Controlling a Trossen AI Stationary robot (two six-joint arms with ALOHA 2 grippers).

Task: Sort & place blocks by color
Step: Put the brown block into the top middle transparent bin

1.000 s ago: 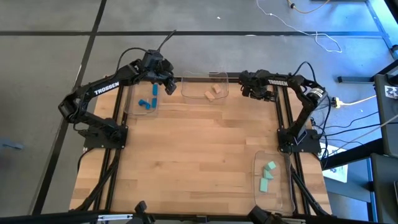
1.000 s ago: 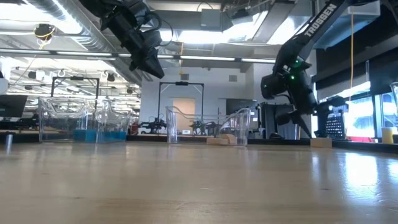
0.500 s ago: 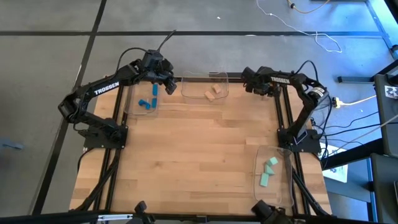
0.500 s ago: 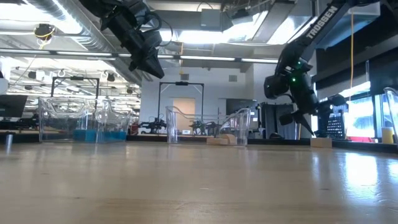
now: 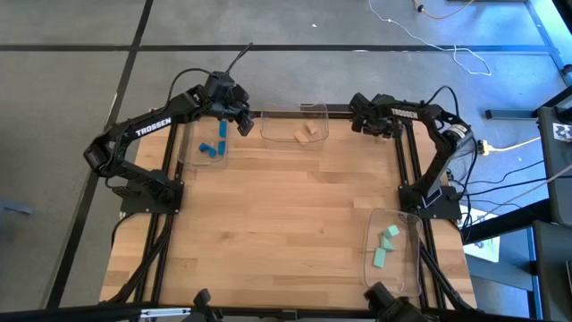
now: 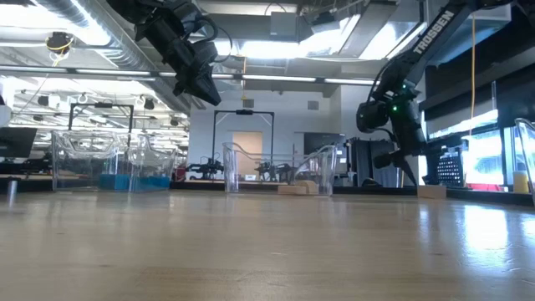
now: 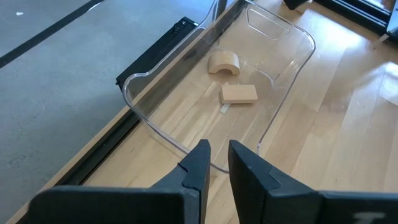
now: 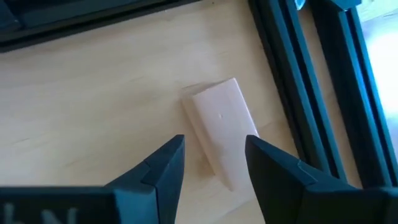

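right hand (image 8: 211,163): fingers parted, nothing between them; poised over the far right corner of the wooden table (image 5: 286,215), directly above a loose block.
target block: pale tan rectangular wooden block (image 8: 219,129), lying flat on the table just beside the dark frame rail (image 8: 292,81), outside every tray.
handling (judged): small, light, rigid wood; smooth faces, may skid or twist if pinched off-centre. Not fragile.
grip site (judged): across the two long sides at mid-length; the open fingers already line up with them.
long axis: runs diagonally between the two fingers, one end towards the wrist camera, the other away; roughly along the rail.
left hand (image 7: 214,163): fingers nearly together, empty; held high near the clear plastic tray (image 7: 186,53) with two tan wooden pieces (image 7: 238,93).
other blocks: bright blue blocks (image 5: 213,143) in the far left tray; mint green blocks (image 5: 385,248) in the near right tray.
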